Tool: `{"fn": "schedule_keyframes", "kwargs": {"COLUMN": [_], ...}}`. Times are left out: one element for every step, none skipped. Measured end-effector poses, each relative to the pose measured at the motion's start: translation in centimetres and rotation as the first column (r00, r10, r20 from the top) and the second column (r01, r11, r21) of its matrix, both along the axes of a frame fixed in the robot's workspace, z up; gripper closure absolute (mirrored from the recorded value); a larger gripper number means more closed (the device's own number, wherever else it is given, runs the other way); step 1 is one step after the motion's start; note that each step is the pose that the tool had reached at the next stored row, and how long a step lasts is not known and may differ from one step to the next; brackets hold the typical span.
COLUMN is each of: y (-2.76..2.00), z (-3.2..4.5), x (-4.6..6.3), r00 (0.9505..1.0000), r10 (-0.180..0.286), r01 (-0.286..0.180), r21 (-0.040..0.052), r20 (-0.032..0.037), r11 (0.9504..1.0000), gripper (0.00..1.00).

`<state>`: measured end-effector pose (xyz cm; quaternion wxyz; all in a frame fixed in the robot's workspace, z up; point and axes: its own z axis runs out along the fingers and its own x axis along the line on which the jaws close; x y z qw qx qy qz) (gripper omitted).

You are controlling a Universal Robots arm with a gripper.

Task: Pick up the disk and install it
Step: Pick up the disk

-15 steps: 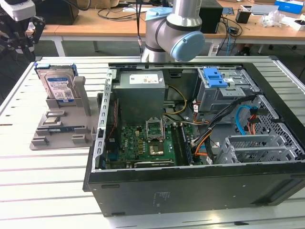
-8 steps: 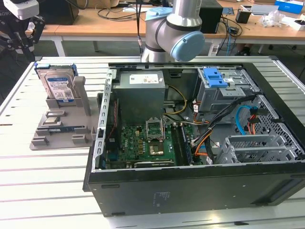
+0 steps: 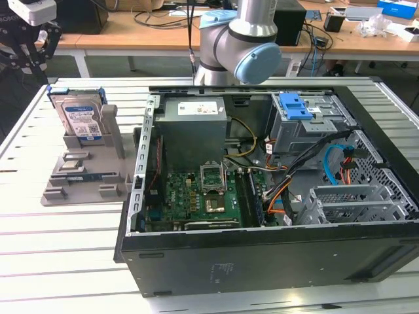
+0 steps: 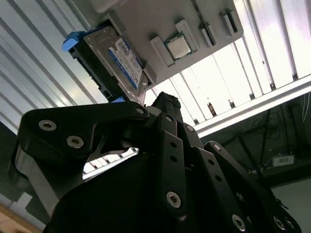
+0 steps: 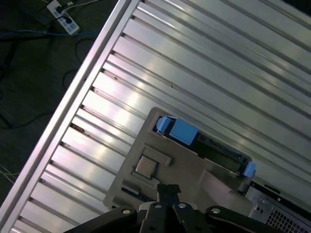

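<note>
The disk (image 3: 77, 114) stands upright in a slot of a grey holder (image 3: 85, 176) on the exterior view's left, its white-and-blue label facing the camera and blue rails on its sides. Both wrist views look down on it: the labelled face of the disk (image 4: 124, 60) in the second wrist view, and the blue-railed top edge of the disk (image 5: 177, 130) in the first. My gripper (image 3: 26, 55) hangs high over the table's far left corner, above and apart from the disk. Its black fingers meet at the tips of the gripper (image 5: 168, 188) (image 4: 165, 99), shut on nothing.
An open computer case (image 3: 262, 255) lies on the slatted table (image 3: 65, 248), holding a motherboard, a grey power supply (image 3: 194, 124) and a drive cage with a blue latch (image 3: 294, 104). A processor chip (image 4: 178, 46) rests on the holder. The table edge and floor cables are close by.
</note>
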<state>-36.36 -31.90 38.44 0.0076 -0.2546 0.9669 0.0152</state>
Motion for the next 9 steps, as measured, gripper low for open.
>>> {"fn": "schedule_keyframes", "kwargs": {"y": [0.00,0.00,0.00,0.00,0.00,0.00,0.00,0.00,0.00], "z": [0.00,0.00,0.00,0.00,0.00,0.00,0.00,0.00,0.00], "x": [0.00,0.00,0.00,0.00,0.00,0.00,0.00,0.00,0.00], "r00": [0.9998,0.9997,0.9995,0.9993,0.9990,0.9987,0.9984,0.9979,0.9975], "r10": [0.018,0.025,0.031,0.039,0.045,0.051,0.057,0.065,0.070], "r01": [-0.018,-0.025,-0.031,-0.039,-0.045,-0.051,-0.057,-0.065,-0.070], "r21": [-0.0005,-0.0008,-0.0010,-0.0012,-0.0014,-0.0017,-0.0019,-0.0023,-0.0024], "r20": [0.0000,0.0000,0.0001,0.0000,0.0000,0.0000,0.0000,-0.0001,-0.0001], "r11": [0.9998,0.9997,0.9995,0.9992,0.9990,0.9987,0.9984,0.9979,0.9975], "gripper": [0.89,0.89,0.89,0.89,0.89,0.89,0.89,0.89,0.89]}}
